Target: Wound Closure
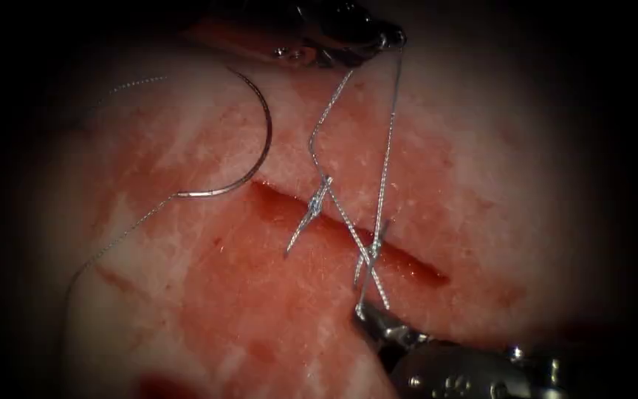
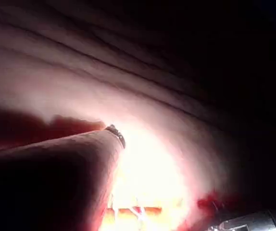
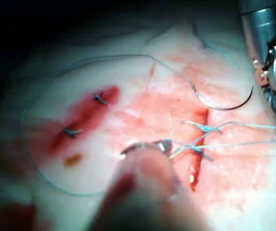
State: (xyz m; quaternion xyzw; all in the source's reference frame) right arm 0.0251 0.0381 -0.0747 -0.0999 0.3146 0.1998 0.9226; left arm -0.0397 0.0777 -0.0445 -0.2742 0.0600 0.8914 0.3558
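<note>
The cut (image 1: pixel 348 229) runs slantwise across the tissue (image 1: pixel 481 170). The curved needle (image 1: pixel 260 148) lies loose on the tissue left of the cut, held by neither tool and not in the tissue; it shows again as needle (image 3: pixel 224 103). Its thread (image 1: pixel 119 233) trails down and left. Two knots (image 1: pixel 322 189) sit on the cut. From them strands (image 1: pixel 387 148) rise to my left tool (image 1: pixel 396 35) at the top, shut on the thread. My right tool (image 1: pixel 363 312), below the cut, is shut on the short thread ends; its tip (image 3: pixel 163 145) grips thread beside the cut (image 3: pixel 198 144).
Red fluid (image 1: pixel 164 386) pools at the lower edge. Two older stitches (image 3: pixel 99 98) sit in a red patch away from the cut. A long loop of thread (image 3: pixel 32 159) lies over the tissue. The left tool's metal body (image 3: pixel 272 62) stands near the needle.
</note>
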